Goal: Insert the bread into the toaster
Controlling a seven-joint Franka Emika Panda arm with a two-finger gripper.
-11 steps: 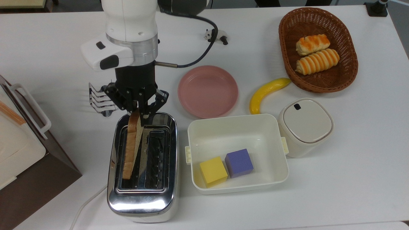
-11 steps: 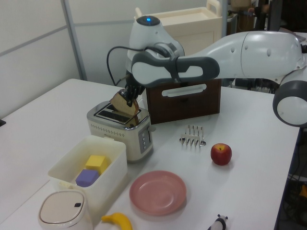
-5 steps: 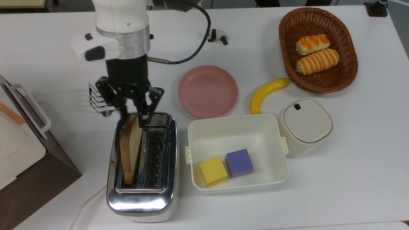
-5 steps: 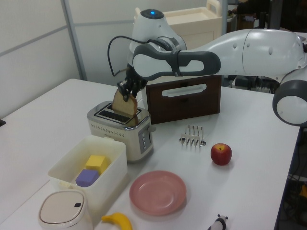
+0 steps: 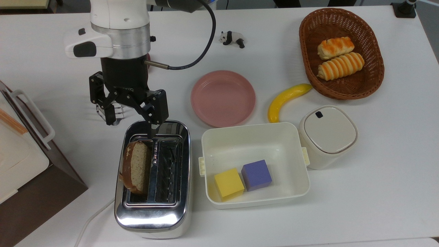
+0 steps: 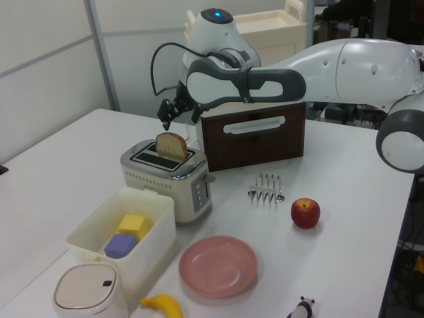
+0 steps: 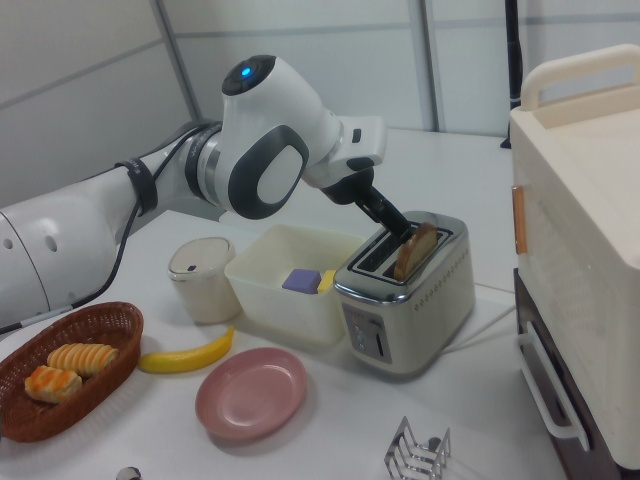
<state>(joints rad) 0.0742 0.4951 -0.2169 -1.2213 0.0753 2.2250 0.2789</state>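
Note:
The bread (image 5: 137, 167), a brown speckled slice, stands in the toaster's slot on the top view's left, with its rounded top sticking out and leaning a little. It also shows as bread (image 6: 171, 145) and bread (image 7: 416, 250). The chrome toaster (image 5: 152, 212) sits at the table's near edge in the top view, and appears as toaster (image 6: 165, 182) and toaster (image 7: 420, 300). My gripper (image 5: 133, 115) hangs open above the toaster's far end, apart from the slice and holding nothing. It is also seen as gripper (image 6: 180, 114).
A wire toast rack (image 5: 116, 111) sits behind the gripper. Right of the toaster is a white box (image 5: 253, 126) with two cubes, plus a pink plate (image 5: 223, 97), banana (image 5: 286, 99), lidded pot (image 5: 327, 135) and basket (image 5: 374, 79). An apple (image 6: 305, 212) lies beyond the rack. A brown cabinet (image 5: 34, 192) stands left.
The gripper opened, let go of the bread and rose away from the toaster. The slice dropped deeper into the slot and stands free.

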